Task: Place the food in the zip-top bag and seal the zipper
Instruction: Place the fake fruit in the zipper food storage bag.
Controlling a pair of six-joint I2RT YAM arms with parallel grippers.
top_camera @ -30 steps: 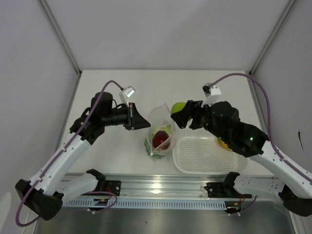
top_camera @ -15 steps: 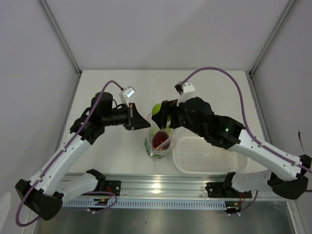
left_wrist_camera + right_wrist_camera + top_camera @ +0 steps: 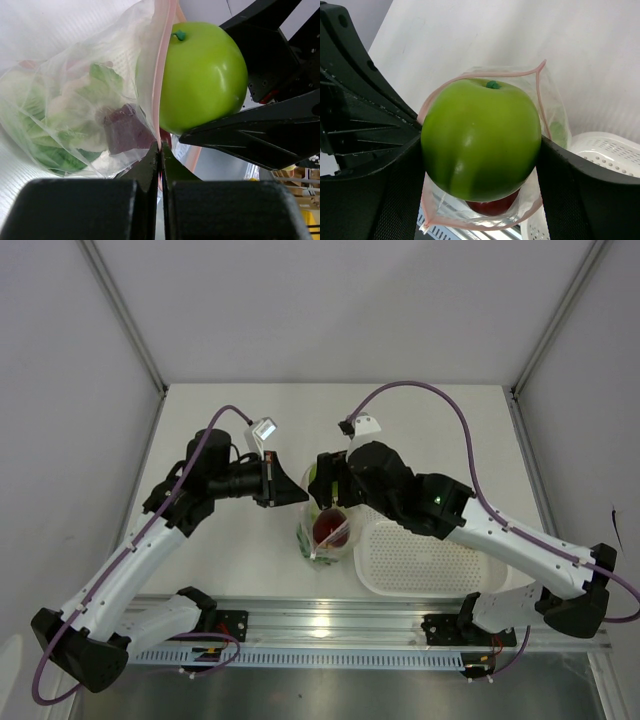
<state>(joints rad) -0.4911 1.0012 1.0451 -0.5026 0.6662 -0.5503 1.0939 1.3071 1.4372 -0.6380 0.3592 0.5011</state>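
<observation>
In the right wrist view the green apple [image 3: 481, 142] is seen clamped between the spread right fingers [image 3: 580, 200] just above the open mouth of the zip-top bag [image 3: 555, 115], whose pink zipper [image 3: 161, 75] is pinched by the closed left fingers [image 3: 147, 170], with a dark red apple [image 3: 125, 132] and lettuce [image 3: 50, 150] inside.

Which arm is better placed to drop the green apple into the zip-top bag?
Right. The right gripper holds the green apple at the zip-top bag's open mouth. The left gripper is shut on the bag's pink zipper, holding that edge up, so it is occupied.
</observation>
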